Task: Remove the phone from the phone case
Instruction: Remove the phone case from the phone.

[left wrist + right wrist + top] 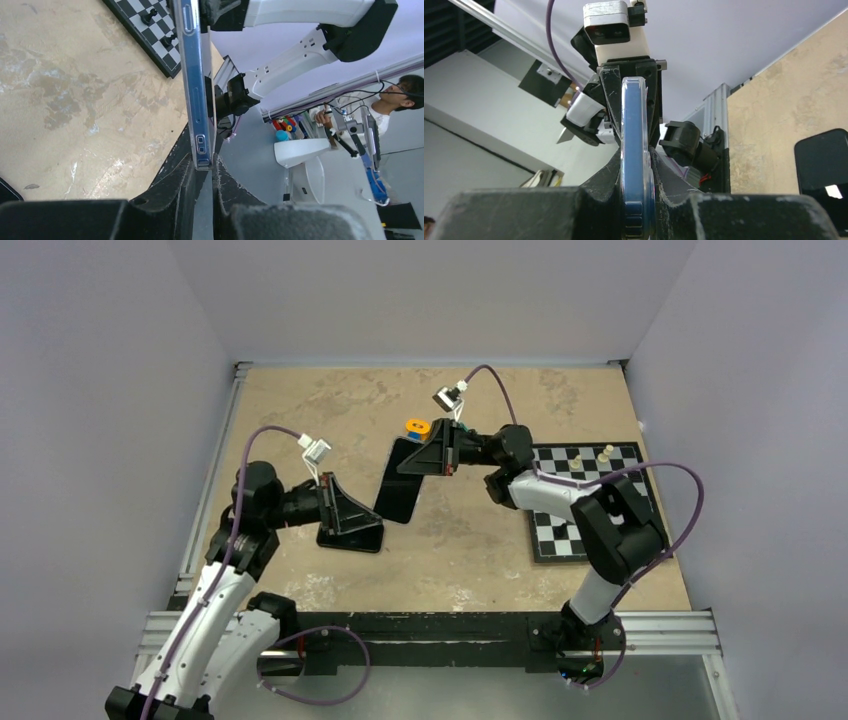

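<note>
A blue phone in a clear case [401, 485] hangs in the air between both grippers, tilted, its dark face towards the top camera. My left gripper [372, 515] is shut on its lower end. The left wrist view shows my fingertips pinching the very end of the cased phone [192, 75], with the right gripper at the other end. My right gripper [425, 458] is shut on the upper end. In the right wrist view the phone's blue edge [631, 115] stands upright between the jaws of my right gripper [636, 155].
A flat black slab [352, 537] lies on the table under the left gripper and shows in the right wrist view [821, 162]; I cannot tell what it is. A chessboard [580, 525] with pieces lies at the right. A small orange and blue object [417, 427] sits behind the phone.
</note>
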`<action>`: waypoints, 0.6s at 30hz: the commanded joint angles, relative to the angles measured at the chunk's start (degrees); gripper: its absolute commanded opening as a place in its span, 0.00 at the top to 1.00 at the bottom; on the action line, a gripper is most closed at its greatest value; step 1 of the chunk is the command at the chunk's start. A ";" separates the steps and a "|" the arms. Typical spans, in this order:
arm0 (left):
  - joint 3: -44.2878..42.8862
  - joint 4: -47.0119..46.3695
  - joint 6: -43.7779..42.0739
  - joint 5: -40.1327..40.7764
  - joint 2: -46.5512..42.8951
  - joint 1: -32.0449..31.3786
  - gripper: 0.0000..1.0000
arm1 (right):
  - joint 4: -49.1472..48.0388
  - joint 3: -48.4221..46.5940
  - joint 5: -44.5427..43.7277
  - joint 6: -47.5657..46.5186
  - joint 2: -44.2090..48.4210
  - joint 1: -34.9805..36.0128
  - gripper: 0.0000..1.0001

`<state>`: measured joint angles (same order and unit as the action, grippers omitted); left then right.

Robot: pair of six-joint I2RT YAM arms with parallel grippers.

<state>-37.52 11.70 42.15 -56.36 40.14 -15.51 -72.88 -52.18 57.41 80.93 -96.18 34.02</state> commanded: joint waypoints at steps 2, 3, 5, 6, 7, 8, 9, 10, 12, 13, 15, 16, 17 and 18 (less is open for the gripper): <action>-1.23 -14.47 -0.89 -4.14 -2.08 -0.22 1.00 | -13.79 -4.87 1.89 13.41 -4.49 1.01 1.00; -1.02 -15.53 -0.89 -4.39 -2.29 -0.29 1.00 | -15.43 -5.46 1.93 15.02 -5.33 1.13 1.00; -0.69 -16.91 -0.89 -4.57 -2.43 -0.23 1.00 | -18.08 -6.77 2.07 18.14 -6.85 1.49 1.00; -0.70 -17.34 -1.05 -4.87 -2.39 -0.24 1.00 | -19.52 -7.25 2.07 19.40 -7.43 1.60 1.00; -0.76 -17.70 -1.10 -5.05 -2.29 -0.23 1.00 | -20.48 -7.75 2.01 20.69 -8.04 1.73 1.00; -0.86 -17.68 -1.04 -4.95 -2.22 -0.23 1.00 | -21.86 -8.16 1.94 21.88 -8.52 1.88 1.00; -0.96 -17.67 -1.14 -4.91 -2.13 -0.26 1.00 | -23.32 -8.70 1.92 23.52 -9.10 2.02 1.00; -0.98 -17.92 -1.33 -5.16 -1.90 -0.23 1.00 | -24.50 -9.11 1.92 24.85 -9.64 2.24 1.00; -0.93 -18.39 -1.04 -4.81 -1.68 -0.22 1.00 | -26.55 -9.90 1.66 26.91 -10.34 2.51 1.00; -0.90 -18.42 -1.13 -4.47 -1.66 -0.24 1.00 | -27.13 -10.18 1.59 27.70 -10.60 2.75 1.00; -0.82 -18.41 -1.49 -4.17 -1.14 -0.23 1.00 | -29.37 -10.94 1.19 29.77 -11.29 3.12 1.00; -0.74 -18.55 -1.60 -4.34 -0.89 -0.22 1.00 | -29.88 -11.36 1.18 30.69 -11.56 3.36 1.00; -0.61 -18.90 -1.62 -4.52 -0.45 -0.18 1.00 | -29.90 -11.63 1.17 30.93 -11.65 3.53 1.00; -0.54 -19.18 -1.63 -4.60 -0.34 -0.20 1.00 | -29.80 -11.88 1.13 30.96 -11.58 3.63 1.00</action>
<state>-37.50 0.86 42.63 -60.53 38.98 -15.44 -87.50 -61.04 60.07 106.96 -107.66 34.61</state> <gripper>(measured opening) 0.185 0.167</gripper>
